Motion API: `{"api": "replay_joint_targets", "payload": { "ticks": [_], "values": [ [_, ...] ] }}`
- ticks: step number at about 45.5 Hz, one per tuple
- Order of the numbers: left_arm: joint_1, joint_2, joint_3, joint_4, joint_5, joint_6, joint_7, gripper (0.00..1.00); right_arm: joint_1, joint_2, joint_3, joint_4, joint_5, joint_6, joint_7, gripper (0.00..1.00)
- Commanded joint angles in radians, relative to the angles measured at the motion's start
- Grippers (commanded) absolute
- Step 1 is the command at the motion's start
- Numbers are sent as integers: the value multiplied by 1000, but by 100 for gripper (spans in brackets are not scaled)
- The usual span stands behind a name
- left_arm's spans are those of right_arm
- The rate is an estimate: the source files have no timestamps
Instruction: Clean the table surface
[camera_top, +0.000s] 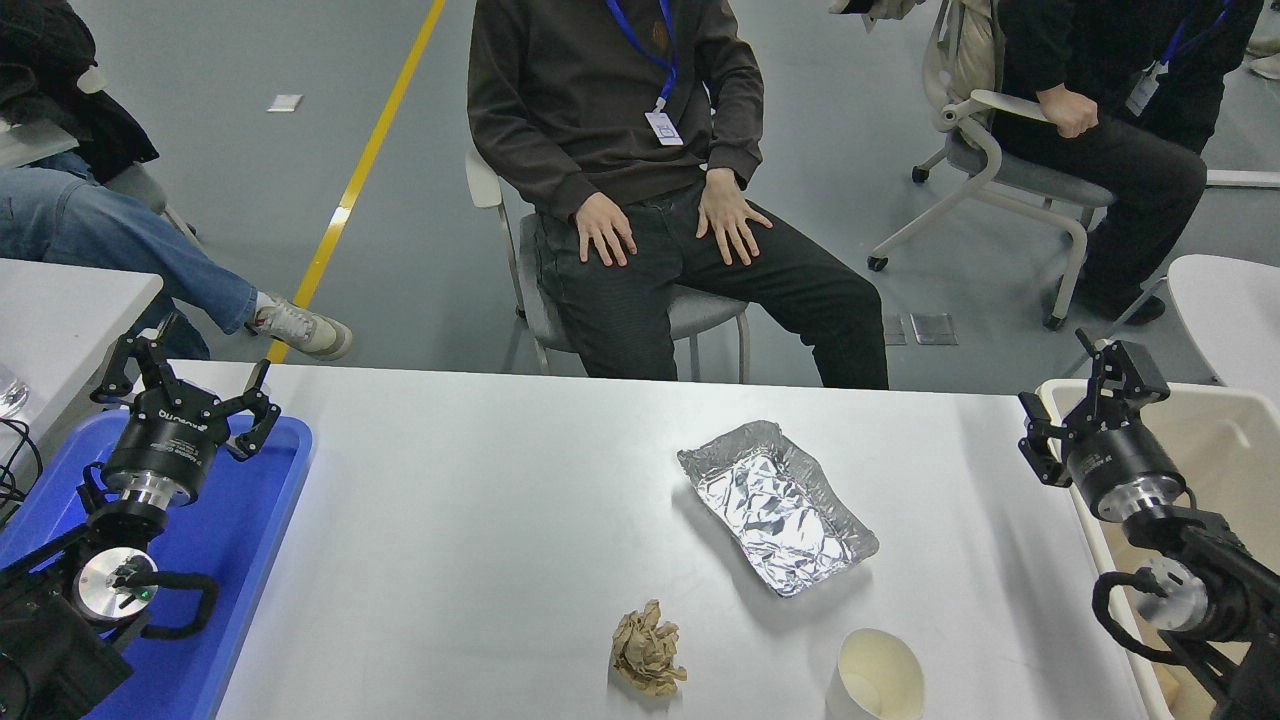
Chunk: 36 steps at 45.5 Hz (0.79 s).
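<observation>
Table surface (480, 520) spreads between left gripper (185, 385), fingers splayed wide over blue tray (250, 560), and right gripper (1085, 395), wide open, empty, above beige bin (1230, 440) past the right edge.

On the table surface (480, 520) lie three loose items: one crumpled foil tray (775, 505), one wad of brown paper (648, 650) and one paper cup (880, 675). Flanking it are two containers, one blue tray (250, 540) at the left and one beige bin (1230, 450) at the right, and two black grippers, the left gripper (185, 385) and the right gripper (1085, 390). Three seated people show beyond the far edge, with two office chairs (1010, 175) in view.
</observation>
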Motion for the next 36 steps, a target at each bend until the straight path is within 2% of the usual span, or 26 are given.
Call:
{"api": "replay_joint_targets", "payload": {
  "ticks": [1,36],
  "values": [
    [0,0,0,0,0,0,0,100,-20,-19,4,10,1,1,10,99],
    [0,1,2,0,0,0,0,100,-19,-51,21,94,8,15,10,99]
  ]
}}
